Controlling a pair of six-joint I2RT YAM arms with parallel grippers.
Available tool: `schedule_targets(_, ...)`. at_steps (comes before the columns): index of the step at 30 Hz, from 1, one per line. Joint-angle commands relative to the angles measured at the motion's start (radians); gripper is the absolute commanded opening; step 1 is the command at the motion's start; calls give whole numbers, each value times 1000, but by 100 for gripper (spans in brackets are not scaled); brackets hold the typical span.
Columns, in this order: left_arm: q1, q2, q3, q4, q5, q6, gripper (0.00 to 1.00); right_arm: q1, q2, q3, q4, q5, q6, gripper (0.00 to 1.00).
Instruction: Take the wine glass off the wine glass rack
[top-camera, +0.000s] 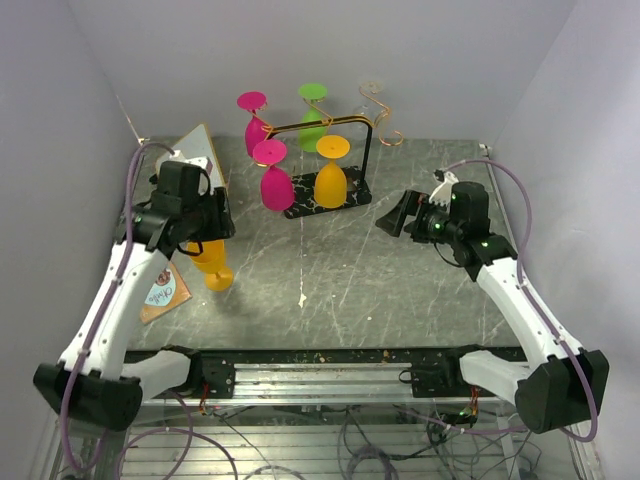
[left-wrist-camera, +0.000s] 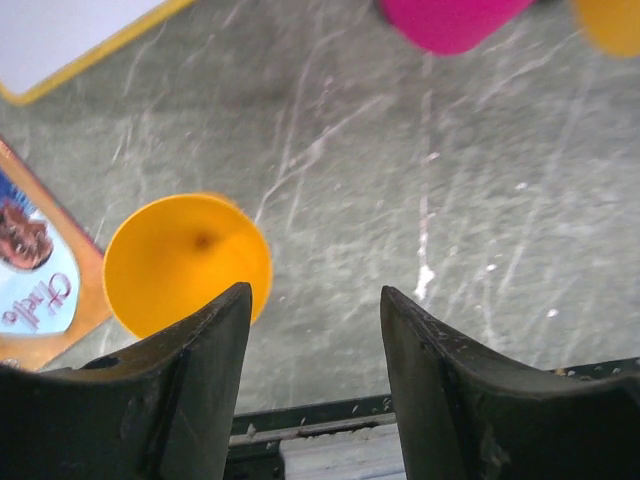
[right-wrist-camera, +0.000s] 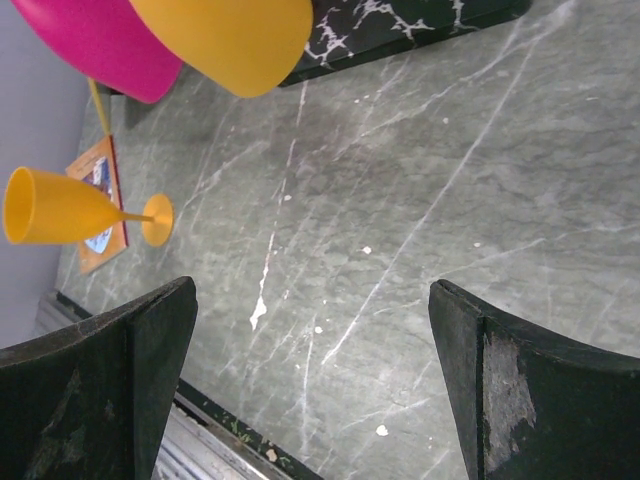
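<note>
Over on the left side of the dark marble-look table (top-camera: 400, 290), just beside a picture card (top-camera: 165, 295): 1 orange wine glass (top-camera: 213, 262), standing foot-down and well apart from the wine glass rack (top-camera: 369, 150). Looks already off the rack, so calling the step in hand a clean let-go and back-off.

Got the left gripper (left-wrist-camera: 315, 300) right above that glass, jaws spread, nothing between them. Looking down its wrist view, can see straight into the bowl. Sits off toward the card-side finger (left-wrist-camera: 200, 370) and partly tucked behind it, not in the gap.

How to do it well, imho:
- Go straight up first. No sideways swing until well clear of the rim, to avoid nudging a tall stemmed glass with that near finger and tipping it.
- Hold the jaws wide on the way up, no closing anywhere near the bowl.
- Pull back toward the arm base, away from the card and away from the rack, home to 2 pink glasses (top-camera: 275, 185), 1 green glass (top-camera: 313, 125) and 1 more orange glass (top-camera: 331, 180), all hung bowl-down.

As for the right gripper (right-wrist-camera: 312, 300): jaws spread wide, holding nothing, moving on the right near the rack's base. Best sent on to the rack, a glass to grasp there.
</note>
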Motion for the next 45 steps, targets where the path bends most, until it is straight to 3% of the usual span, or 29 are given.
schedule_targets(1,5,-113,-24,152,134,-24,65,-2,29,38,81,-99,41,100)
schedule_targets(8,5,-310,-174,429,366,-116,70,49,144,156,166,-129,165,98)
schedule_targets(19,5,-410,-306,593,501,-253,77,173,386,520,52,118,222,93)
schedule_targets(37,4,-449,-286,508,467,-208,77,222,653,910,-136,278,230,75)
schedule_targets(45,4,-459,-280,490,453,-198,78,237,700,963,-182,323,207,58)
